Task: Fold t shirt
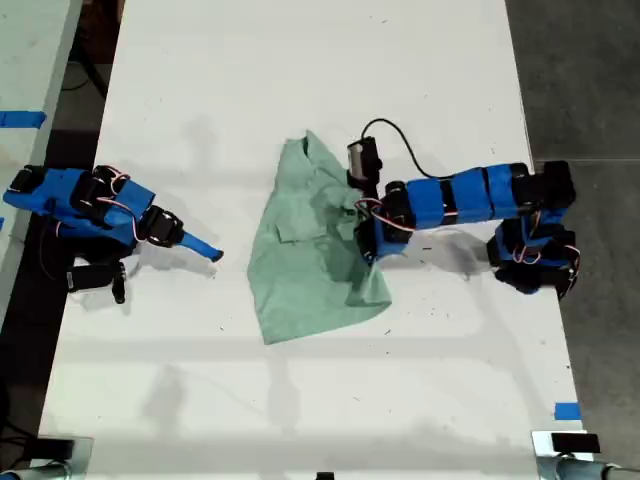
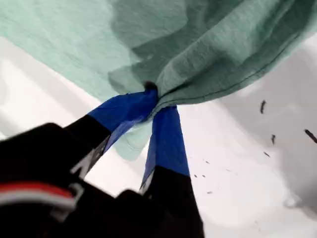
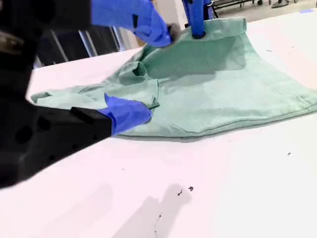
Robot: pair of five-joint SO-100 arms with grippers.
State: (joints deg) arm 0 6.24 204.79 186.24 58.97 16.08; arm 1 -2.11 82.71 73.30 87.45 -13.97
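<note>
**First gripper has the shirt's edge pinched; second waits off the cloth**

You see the t shirt [image 1: 305, 245] lying rumpled near the middle of the white table [image 1: 300, 400], narrow end toward the top of the exterior view and wide hem toward the bottom. My first gripper [image 1: 366, 246] has reached in from the exterior view's right, and its blue-taped jaws are pressed together on a bunch of the shirt's edge [image 2: 163, 94]. You can judge the reason: a hold on that side lets the cloth be lifted and carried across itself for a fold.

My second gripper [image 1: 205, 250] sits at the exterior view's left, clear of the shirt, with bare table between them. Its jaws stand spread apart with nothing between them, probably waiting for its own side.

The first wrist view gives you what the overhead cannot: the fabric gathers to a tight point at the jaw tips and hangs lifted off the table. The second wrist view shows the shirt [image 3: 208, 94] side-on, with its folds heaped and the far edge raised at my first gripper.
</note>
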